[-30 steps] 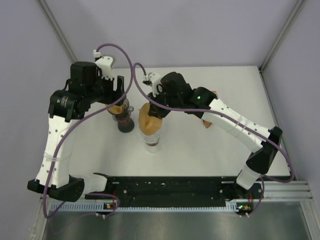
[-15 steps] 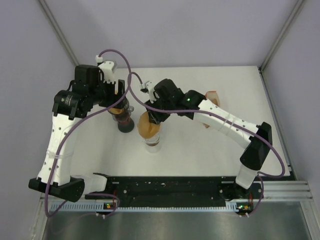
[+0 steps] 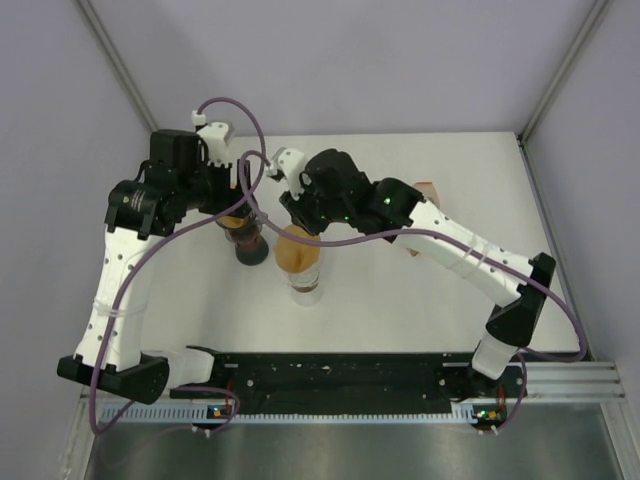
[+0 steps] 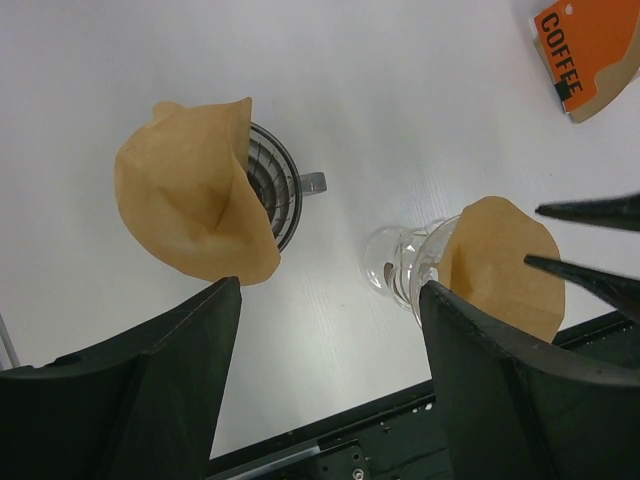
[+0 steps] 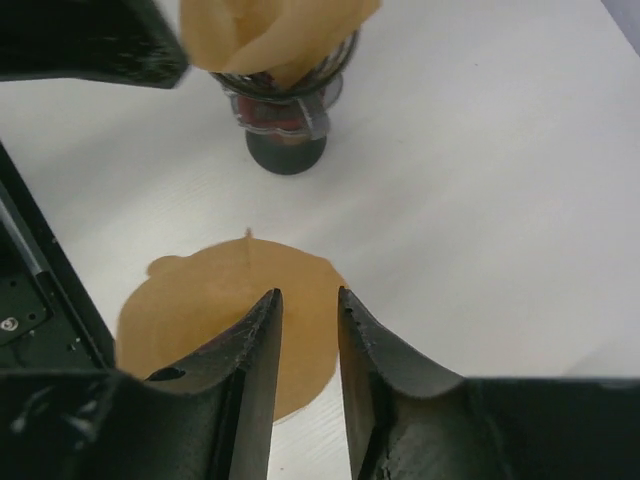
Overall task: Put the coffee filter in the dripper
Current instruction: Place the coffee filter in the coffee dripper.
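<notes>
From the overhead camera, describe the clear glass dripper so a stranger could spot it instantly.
On the white table, two paper-topped drippers stand side by side near the middle. Take the right-hand one, under the right gripper: the clear glass dripper. Its brown filter sits round and smooth, while the neighbouring dark wire dripper holds a crumpled, lopsided one.

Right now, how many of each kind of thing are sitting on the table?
Brown paper filters: 2
Drippers: 2
Orange coffee packet: 1
Total: 5
</notes>
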Tool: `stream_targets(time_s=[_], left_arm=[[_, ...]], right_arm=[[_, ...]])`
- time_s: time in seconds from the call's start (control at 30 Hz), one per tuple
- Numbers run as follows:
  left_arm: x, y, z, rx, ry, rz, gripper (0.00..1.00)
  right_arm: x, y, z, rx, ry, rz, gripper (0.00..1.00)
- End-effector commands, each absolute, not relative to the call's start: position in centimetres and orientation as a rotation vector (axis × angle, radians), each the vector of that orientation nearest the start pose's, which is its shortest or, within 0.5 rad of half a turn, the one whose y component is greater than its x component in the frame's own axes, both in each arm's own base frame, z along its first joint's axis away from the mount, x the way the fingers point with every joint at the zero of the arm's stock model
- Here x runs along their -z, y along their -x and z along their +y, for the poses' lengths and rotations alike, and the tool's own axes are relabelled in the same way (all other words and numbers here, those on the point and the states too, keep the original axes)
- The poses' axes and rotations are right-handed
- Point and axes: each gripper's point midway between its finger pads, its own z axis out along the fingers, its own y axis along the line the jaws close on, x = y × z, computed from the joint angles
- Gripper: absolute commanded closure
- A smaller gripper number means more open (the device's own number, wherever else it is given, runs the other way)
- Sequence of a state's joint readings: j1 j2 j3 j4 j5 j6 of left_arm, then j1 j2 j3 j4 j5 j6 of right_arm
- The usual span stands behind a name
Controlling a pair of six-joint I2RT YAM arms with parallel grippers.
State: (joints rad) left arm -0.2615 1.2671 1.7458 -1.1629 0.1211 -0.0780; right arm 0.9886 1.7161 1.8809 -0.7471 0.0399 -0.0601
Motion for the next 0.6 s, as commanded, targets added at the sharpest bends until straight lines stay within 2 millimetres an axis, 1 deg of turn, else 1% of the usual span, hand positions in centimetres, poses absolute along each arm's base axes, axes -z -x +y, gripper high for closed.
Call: stream_targets(time_s=[0.0, 0.03, 0.07, 0.13, 0.27, 0.3, 0.37, 0.47, 0.5, 0.57], left_arm=[[-34.7, -28.1, -10.3, 0.357, -0.251, 2.216, 0.22], [-34.4, -28.0, -10.3, 0.366, -0.246, 2.228, 0.23], [-34.0, -27.8, -10.4, 0.38, -0.242, 2.238, 0.23], [-33.0, -27.6, -10.7, 0.42, -0.212, 2.267, 0.24], [-30.5, -26.8, -11.7, 0.525, -0.154, 2.331, 0.28], [-30.0, -26.4, -12.1, 0.566, -0.147, 2.346, 0.29], [-29.5, -26.0, -12.8, 0.631, -0.144, 2.362, 0.3], [-29.1, -25.5, -13.7, 0.701, -0.171, 2.368, 0.31], [-29.0, -25.5, -13.7, 0.706, -0.169, 2.371, 0.31], [-28.7, -25.4, -13.7, 0.71, -0.157, 2.382, 0.31]], right_arm=[[-32.0, -22.8, 40.8, -0.543, 1.236, 1.765, 0.81], [-31.2, -22.0, 41.1, -0.582, 1.258, 1.782, 0.87], [-30.3, -21.8, 41.2, -0.598, 1.251, 1.819, 0.93], [-28.6, -21.6, 41.2, -0.598, 1.249, 1.879, 1.0], [-26.0, -22.3, 41.0, -0.54, 1.242, 1.954, 1.0], [-25.4, -22.9, 40.8, -0.497, 1.228, 1.968, 1.0], [-24.0, -23.2, 40.8, -0.459, 1.242, 2.004, 1.0], [-22.2, -22.6, 41.4, -0.487, 1.279, 2.054, 1.0], [-21.6, -22.0, 41.9, -0.521, 1.299, 2.068, 1.0], [-20.3, -22.1, 41.8, -0.503, 1.297, 2.107, 1.0]])
